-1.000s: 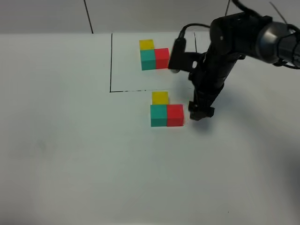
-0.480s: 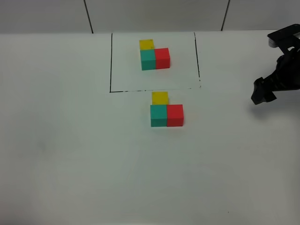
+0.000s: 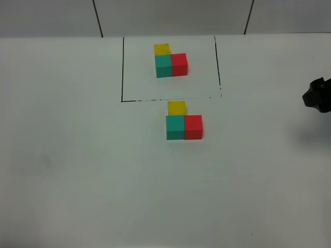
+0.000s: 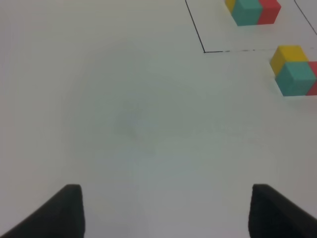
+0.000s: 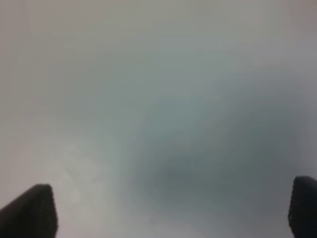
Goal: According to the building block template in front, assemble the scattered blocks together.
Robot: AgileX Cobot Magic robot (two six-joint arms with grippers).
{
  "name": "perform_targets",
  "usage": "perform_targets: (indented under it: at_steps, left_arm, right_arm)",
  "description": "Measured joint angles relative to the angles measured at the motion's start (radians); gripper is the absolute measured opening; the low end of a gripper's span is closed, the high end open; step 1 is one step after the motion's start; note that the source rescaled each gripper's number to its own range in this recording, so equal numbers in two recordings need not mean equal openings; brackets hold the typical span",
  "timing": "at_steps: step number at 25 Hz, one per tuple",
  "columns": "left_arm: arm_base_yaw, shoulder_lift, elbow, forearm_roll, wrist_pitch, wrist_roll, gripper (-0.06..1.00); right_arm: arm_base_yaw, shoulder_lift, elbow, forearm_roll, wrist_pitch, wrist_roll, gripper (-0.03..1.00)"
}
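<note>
At the tabletop's (image 3: 77, 170) right edge my right fingers (image 5: 171, 206) hang spread and empty; the left fingers (image 4: 166, 210) too. The scattered blocks (image 3: 183, 124) sit joined just outside the building block template's (image 3: 170, 61) frame. A careless sweep could knock them apart.

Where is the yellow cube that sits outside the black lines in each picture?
Exterior high: the yellow cube sits near the middle, just below the black frame line, behind the teal cube.
Left wrist: yellow cube at the right edge.
Right wrist: not in it.
Shared landmark: the frame line's corner.
</note>
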State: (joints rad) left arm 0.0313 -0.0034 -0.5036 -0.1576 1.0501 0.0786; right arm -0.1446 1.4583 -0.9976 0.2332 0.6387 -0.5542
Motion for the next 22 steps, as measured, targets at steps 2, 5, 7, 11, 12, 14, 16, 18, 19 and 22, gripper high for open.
perform_targets:
  at_steps: [2,5,7,11,12,14,16,18,19,22]
  left_arm:
    - [0.0,0.0,0.0,0.0,0.0,0.0,0.6]
    - [0.0,0.0,0.0,0.0,0.0,0.0,0.6]
    - [0.0,0.0,0.0,0.0,0.0,0.0,0.6]
    - [0.0,0.0,0.0,0.0,0.0,0.0,0.6]
    - [0.0,0.0,0.0,0.0,0.0,0.0,0.6]
    - [0.0,0.0,0.0,0.0,0.0,0.0,0.6]
    - [0.0,0.0,0.0,0.0,0.0,0.0,0.6]
    - [0.0,0.0,0.0,0.0,0.0,0.0,0.6]
    - [0.0,0.0,0.0,0.0,0.0,0.0,0.6]
    - [0.0,0.0,0.0,0.0,0.0,0.0,0.6]
  right_arm:
    - [-0.006,-0.078,0.021,0.0,0.019,0.009,0.88]
    - [-0.007,-0.188,0.058,-0.009,0.058,0.038,0.88]
    - [-0.007,-0.251,0.096,-0.016,0.072,0.056,0.88]
    - [-0.007,-0.393,0.192,-0.031,0.071,0.076,0.88]
    - [-0.007,-0.434,0.217,-0.031,0.069,0.076,0.88]
    - [-0.007,-0.517,0.262,-0.031,0.067,0.076,0.88]
    - [-0.007,-0.593,0.295,-0.031,0.067,0.078,0.88]
    - [-0.007,-0.669,0.319,-0.031,0.081,0.087,0.88]
    - [-0.007,-0.711,0.331,-0.031,0.09,0.095,0.88]
    - [-0.007,-0.823,0.362,-0.031,0.137,0.115,0.88]
